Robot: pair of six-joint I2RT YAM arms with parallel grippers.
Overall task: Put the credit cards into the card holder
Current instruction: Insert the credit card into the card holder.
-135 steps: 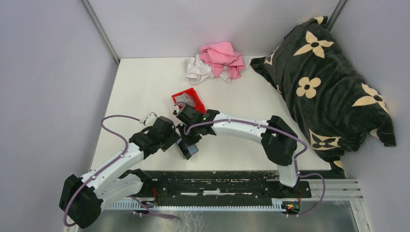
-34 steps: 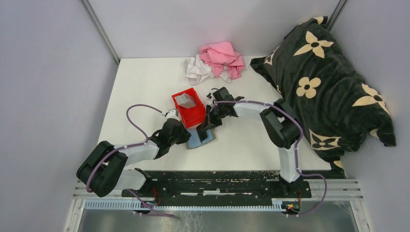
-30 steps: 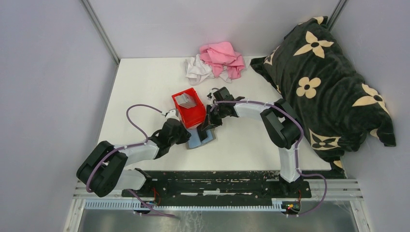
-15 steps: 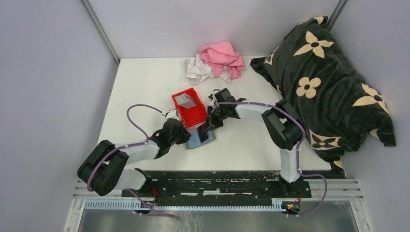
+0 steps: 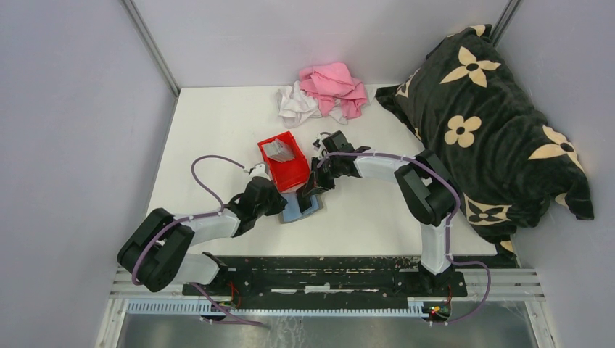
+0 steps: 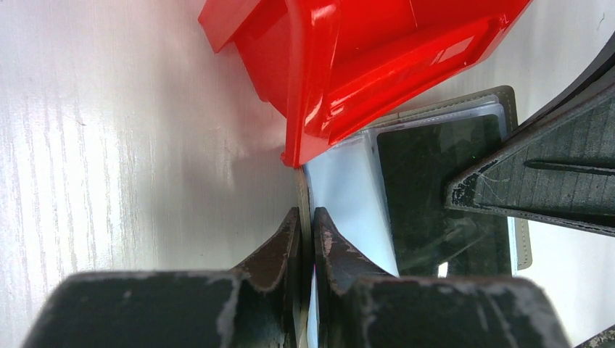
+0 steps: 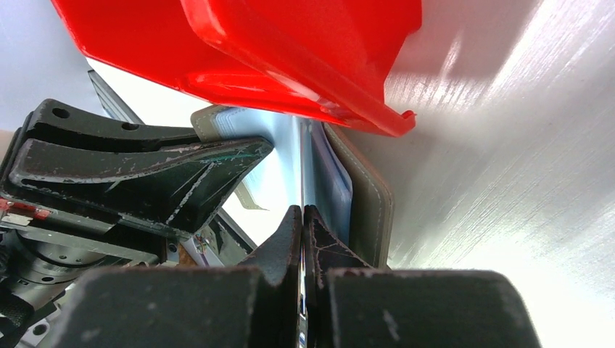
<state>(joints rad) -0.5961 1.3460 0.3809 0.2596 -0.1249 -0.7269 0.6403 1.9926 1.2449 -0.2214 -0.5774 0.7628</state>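
The card holder (image 5: 296, 210) had shifted beside the red bin (image 5: 294, 174); left jaws pinched its edge, right jaws stayed closed.

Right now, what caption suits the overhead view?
Left arm and right arm pinch an open grey wallet beside a red bin of cards.

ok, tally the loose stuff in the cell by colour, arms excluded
red bin: 1
grey wallet: 1
grey card stack, in the bin: 1 (single cards can't be counted)
pink cloth: 1
white cloth: 1
black flowered blanket: 1
total: 6
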